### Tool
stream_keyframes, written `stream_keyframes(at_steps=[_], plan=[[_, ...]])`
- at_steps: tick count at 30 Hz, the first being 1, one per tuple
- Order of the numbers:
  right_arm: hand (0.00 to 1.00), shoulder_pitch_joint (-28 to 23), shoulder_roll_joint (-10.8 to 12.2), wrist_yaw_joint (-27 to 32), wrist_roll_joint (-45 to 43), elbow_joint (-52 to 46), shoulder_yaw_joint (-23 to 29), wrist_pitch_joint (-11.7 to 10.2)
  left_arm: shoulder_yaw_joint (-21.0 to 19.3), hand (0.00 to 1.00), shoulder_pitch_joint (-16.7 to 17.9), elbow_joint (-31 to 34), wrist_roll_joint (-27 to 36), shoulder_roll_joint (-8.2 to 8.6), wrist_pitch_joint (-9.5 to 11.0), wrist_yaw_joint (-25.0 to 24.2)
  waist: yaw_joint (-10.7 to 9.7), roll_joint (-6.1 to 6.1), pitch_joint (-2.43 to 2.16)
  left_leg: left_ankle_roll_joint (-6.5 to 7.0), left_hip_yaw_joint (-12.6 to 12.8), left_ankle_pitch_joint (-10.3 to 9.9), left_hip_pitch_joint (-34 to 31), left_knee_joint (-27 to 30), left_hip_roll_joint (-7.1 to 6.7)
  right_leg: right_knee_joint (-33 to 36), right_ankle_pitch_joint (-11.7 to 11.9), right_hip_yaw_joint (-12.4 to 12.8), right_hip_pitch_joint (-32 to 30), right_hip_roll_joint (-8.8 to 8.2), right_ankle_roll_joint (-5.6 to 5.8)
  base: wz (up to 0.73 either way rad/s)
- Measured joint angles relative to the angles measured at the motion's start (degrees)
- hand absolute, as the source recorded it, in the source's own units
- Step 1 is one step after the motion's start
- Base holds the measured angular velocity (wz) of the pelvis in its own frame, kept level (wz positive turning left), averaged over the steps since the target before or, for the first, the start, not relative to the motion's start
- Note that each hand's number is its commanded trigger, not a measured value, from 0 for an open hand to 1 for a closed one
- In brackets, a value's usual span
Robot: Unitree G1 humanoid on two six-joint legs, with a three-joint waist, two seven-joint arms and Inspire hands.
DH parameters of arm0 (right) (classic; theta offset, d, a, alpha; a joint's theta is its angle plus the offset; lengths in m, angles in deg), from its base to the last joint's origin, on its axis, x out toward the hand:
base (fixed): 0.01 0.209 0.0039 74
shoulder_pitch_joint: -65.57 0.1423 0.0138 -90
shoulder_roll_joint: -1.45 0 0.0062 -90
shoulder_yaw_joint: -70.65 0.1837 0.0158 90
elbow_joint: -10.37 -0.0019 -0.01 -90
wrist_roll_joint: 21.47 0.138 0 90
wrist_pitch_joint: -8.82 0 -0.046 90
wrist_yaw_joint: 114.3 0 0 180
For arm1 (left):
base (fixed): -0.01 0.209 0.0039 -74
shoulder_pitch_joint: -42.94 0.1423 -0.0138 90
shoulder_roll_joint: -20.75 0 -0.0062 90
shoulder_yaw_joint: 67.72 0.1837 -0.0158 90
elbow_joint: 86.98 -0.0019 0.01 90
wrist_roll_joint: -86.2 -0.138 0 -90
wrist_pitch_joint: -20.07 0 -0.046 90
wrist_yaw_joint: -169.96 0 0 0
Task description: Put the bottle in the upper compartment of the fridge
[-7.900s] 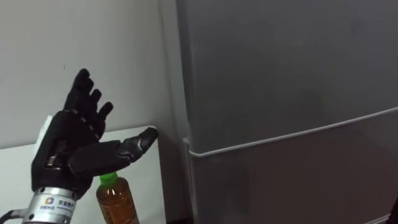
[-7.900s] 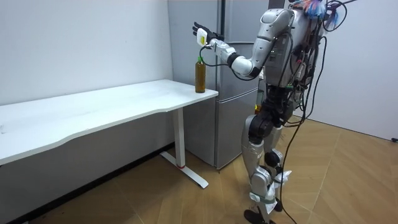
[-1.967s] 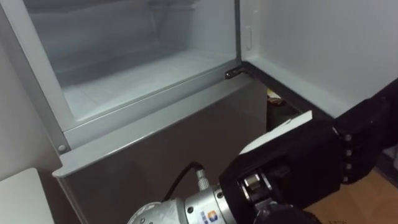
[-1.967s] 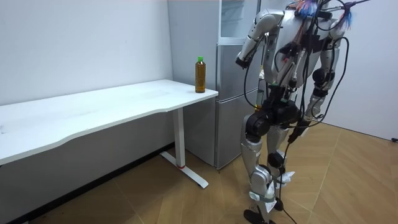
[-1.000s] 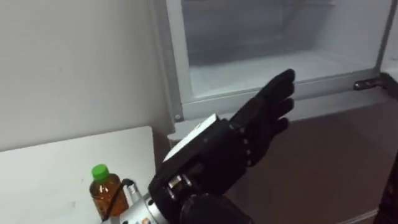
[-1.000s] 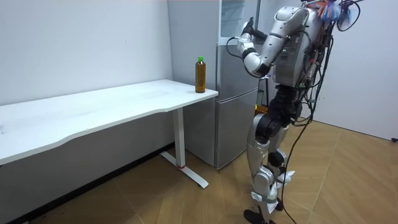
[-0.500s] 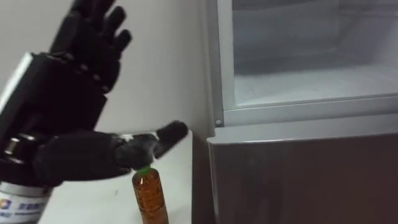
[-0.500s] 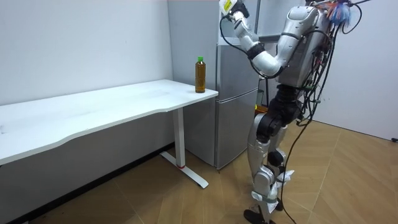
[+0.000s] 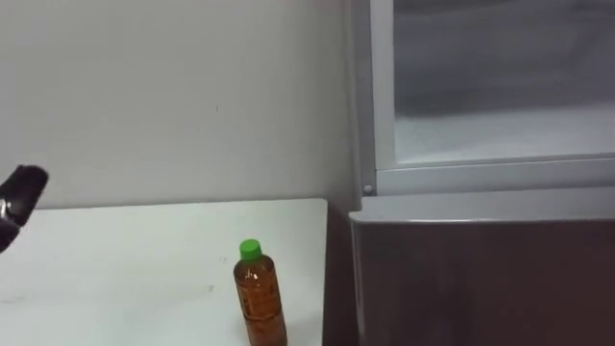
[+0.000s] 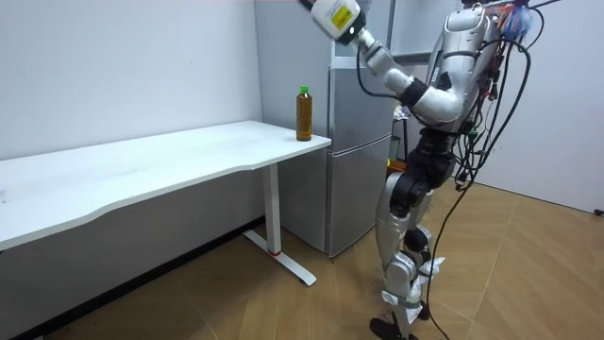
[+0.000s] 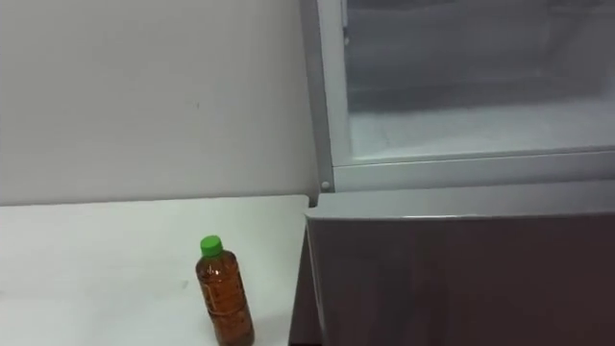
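Bottle (image 9: 259, 298) — just one — stands on table (image 9: 115, 259); raised left hand's (image 10: 338, 17) state unclear.

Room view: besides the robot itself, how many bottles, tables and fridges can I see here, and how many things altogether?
bottle: 1
table: 1
fridge: 1
Total: 3

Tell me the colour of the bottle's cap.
Bright green cap on the bottle, clearest in the left eye view.
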Motion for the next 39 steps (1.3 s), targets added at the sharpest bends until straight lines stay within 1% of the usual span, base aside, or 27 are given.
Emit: stream_keyframes(at_steps=[1,2,3,4,5,6,7,8,10,11,13,14,16,17,19,20,22,24,25,27,29,31,35,37,39], plan=[[0.00,-0.90,-0.03,-0.09,0.01,-1.10,0.25,0.04,0.06,0.00,2.19,-2.72,0.00,0.21,0.00,1.01,0.20,-0.06,0.02,0.01,-0.24,-0.01,-0.14,0.08,-0.06,0.00,-0.17,-0.04,-0.06,-0.03,0.22,0.04],[0.00,-1.28,-0.03,-0.14,0.01,-1.61,0.33,0.05,0.10,0.00,3.20,-3.95,0.01,0.47,-0.05,1.40,0.23,-0.07,0.03,0.01,-0.34,-0.01,-0.17,0.10,-0.09,0.00,-0.23,-0.05,-0.06,-0.04,0.26,0.05],[0.00,-1.79,0.00,-0.20,0.01,-2.35,0.38,0.18,0.15,0.00,5.06,-6.86,-0.49,1.36,-0.07,2.29,0.30,-0.31,0.04,0.02,-0.61,-0.02,-0.22,0.09,-0.16,0.00,-0.43,-0.13,-0.06,-0.08,0.47,0.08],[0.00,-2.34,0.06,-0.26,-0.01,-3.61,0.48,0.54,0.38,0.00,6.15,-10.13,-0.94,2.02,-0.13,3.11,0.34,-0.38,0.11,0.02,-1.08,-0.02,-0.34,0.13,-0.23,0.01,-0.48,-0.46,-0.07,-0.16,0.43,0.09],[0.00,-2.62,0.13,-0.33,-0.01,-4.32,0.56,0.55,0.48,0.00,6.59,-11.56,-0.93,2.29,-0.34,3.50,0.34,-0.39,0.17,0.02,-1.20,-0.02,-0.45,0.20,-0.25,0.01,-0.50,-0.60,-0.08,-0.19,0.40,0.15],[0.00,-3.20,0.37,-0.72,-0.02,-5.67,1.10,0.38,0.82,0.00,7.17,-13.95,-0.94,2.71,-0.40,4.34,0.03,-0.82,0.21,0.02,-1.64,-0.02,-0.74,0.34,-0.31,-0.01,-0.53,-1.17,-0.08,-0.33,0.34,0.22],[0.00,-3.12,0.40,-1.39,-0.26,-5.74,2.14,0.35,1.65,0.00,7.45,-17.23,-0.68,2.76,-0.20,4.87,-0.26,-1.23,0.21,0.02,-1.75,-0.02,-0.85,0.32,-0.43,0.00,-0.48,-1.48,0.02,-0.42,0.24,0.23],[0.00,-3.12,0.31,-1.59,-0.28,-5.76,2.38,0.35,1.84,0.00,7.69,-19.22,-0.56,2.83,-0.20,4.87,-0.23,-1.26,0.20,0.02,-1.72,-0.01,-0.82,0.30,-0.47,0.00,-0.49,-1.46,0.11,-0.43,0.25,0.14],[0.00,-3.21,0.23,-1.98,-0.25,-5.72,3.68,0.34,3.93,0.00,9.25,-29.67,-0.32,3.02,0.37,4.85,-0.10,-1.35,0.18,0.03,-1.60,-0.02,-0.42,0.15,-0.56,0.01,-0.53,-1.36,0.37,-0.56,0.33,-0.03],[0.00,-3.24,0.28,-2.22,-0.28,-5.74,3.90,0.35,4.36,0.00,9.47,-32.67,0.00,3.28,0.51,4.76,-0.03,-1.54,0.09,0.03,-1.60,-0.02,-0.27,0.06,-0.57,0.03,-0.53,-1.27,0.40,-0.56,0.33,-0.10],[0.00,-3.86,0.38,-3.17,-0.29,-6.26,4.29,0.36,7.56,0.00,9.97,-46.30,0.36,3.74,0.65,4.52,0.19,-1.74,0.18,0.05,-1.49,-0.04,0.23,-0.14,-0.59,-0.12,-0.58,-1.26,0.81,-0.62,0.32,-0.08],[0.00,-4.17,0.38,-3.42,-0.32,-6.53,4.24,0.37,8.63,0.00,10.02,-49.74,0.38,3.73,0.64,4.35,0.18,-1.88,0.18,0.07,-1.52,-0.06,0.29,-0.15,-0.60,-0.14,-0.58,-1.28,0.88,-0.63,0.32,0.00],[0.00,-4.40,0.42,-4.07,-0.48,-7.06,4.28,0.39,13.30,0.00,10.39,-61.81,0.48,3.78,0.56,2.92,0.10,-2.48,0.30,0.33,-1.41,-0.27,0.02,-0.12,-0.53,-0.13,-0.59,-1.34,0.69,-0.60,0.34,0.00],[0.00,-4.38,0.42,-4.14,-0.46,-7.08,4.24,0.38,14.45,0.00,10.68,-64.04,0.51,3.83,0.51,2.43,-0.08,-2.64,0.29,0.35,-1.36,-0.36,-0.02,-0.13,-0.50,-0.13,-0.60,-1.35,0.65,-0.59,0.36,0.00],[0.00,-4.31,0.43,-4.94,-0.87,-7.12,4.23,0.37,17.28,0.00,11.21,-72.00,-0.01,3.86,0.51,0.95,-0.56,-2.99,0.14,0.46,-1.27,-0.84,-0.05,-0.07,-0.01,-0.11,-0.64,-1.34,0.71,-0.46,0.43,0.00],[0.00,-4.18,0.41,-5.11,-1.01,-7.08,4.23,0.37,17.43,0.00,10.92,-74.38,-0.37,3.86,0.51,0.64,-0.64,-3.15,0.23,0.48,-1.23,-0.90,-0.06,-0.10,-0.01,-0.09,-0.63,-1.32,0.74,-0.46,0.44,-0.05],[0.00,-3.84,0.44,-5.55,-1.03,-6.72,4.09,0.28,17.79,0.00,10.00,-82.20,-0.93,3.81,0.51,0.20,-1.20,-3.14,0.18,0.47,-0.95,-1.12,0.07,-0.25,-0.07,-0.05,-0.61,-1.13,0.94,-0.41,0.47,-0.06],[0.00,-3.95,0.44,-6.41,-1.03,-6.52,4.05,0.26,17.84,0.00,9.59,-86.45,-0.93,3.82,0.46,-0.32,-1.43,-3.21,0.19,0.49,-0.87,-1.14,0.05,-0.30,-0.10,-0.05,-0.58,-1.05,0.88,-0.41,0.51,0.00],[0.00,-3.96,0.44,-7.10,-1.03,-6.47,4.05,0.26,17.89,0.00,9.78,-87.47,-1.50,3.82,0.41,-0.82,-1.74,-3.26,0.18,0.49,-0.81,-1.14,0.05,-0.39,-0.10,-0.05,-0.58,-1.00,0.82,-0.41,0.51,0.00],[0.00,-3.85,0.43,-7.56,-0.96,-6.54,3.82,0.18,18.72,0.00,9.86,-88.72,-3.55,3.83,0.11,-0.80,-2.27,-3.26,0.17,0.50,-0.81,-1.13,0.05,-0.35,-0.09,-0.03,-0.57,-0.89,0.75,-0.41,0.53,0.00],[0.00,-3.80,0.41,-7.79,-0.79,-6.59,2.27,-0.17,19.76,0.00,9.31,-89.10,-5.19,3.82,-0.37,-0.83,-2.40,-3.30,0.17,0.50,-0.79,-1.13,-0.02,-0.53,-0.09,-0.01,-0.57,-0.77,0.64,-0.37,0.53,-0.02],[0.00,-3.15,0.41,-8.23,-0.92,-6.82,-0.06,-0.22,21.76,0.00,7.81,-89.15,-6.66,3.82,-0.62,-1.53,-2.35,-3.28,0.18,0.50,-0.17,-1.13,-0.05,-0.60,-0.08,0.01,-0.52,-0.05,0.37,-0.17,0.53,-0.10],[0.00,-2.68,0.42,-9.59,-3.24,-8.51,-0.95,-0.84,22.89,0.00,4.89,-89.55,-8.73,3.83,-0.63,-3.41,-2.45,-3.38,0.16,0.49,0.59,-1.13,-0.05,-0.74,-0.10,0.22,-0.46,0.33,-0.01,-0.12,0.53,-0.09],[0.00,-3.90,0.27,-9.83,-3.56,-15.37,-1.83,-0.73,22.96,0.00,3.59,-88.86,-11.21,3.74,-0.61,-4.53,-2.64,-3.75,0.13,0.50,0.81,-1.12,-0.20,-0.59,-0.16,0.74,-0.51,0.52,-0.55,-0.16,0.49,-0.11],[0.00,-3.96,0.11,-10.40,-3.32,-20.76,-2.70,-0.83,23.47,0.00,2.59,-88.89,-12.48,3.67,-0.60,-5.32,-3.02,-3.83,0.14,0.51,0.88,-1.12,-0.67,-0.30,-0.21,0.88,-0.51,0.61,-1.07,-0.21,0.49,-0.03]])
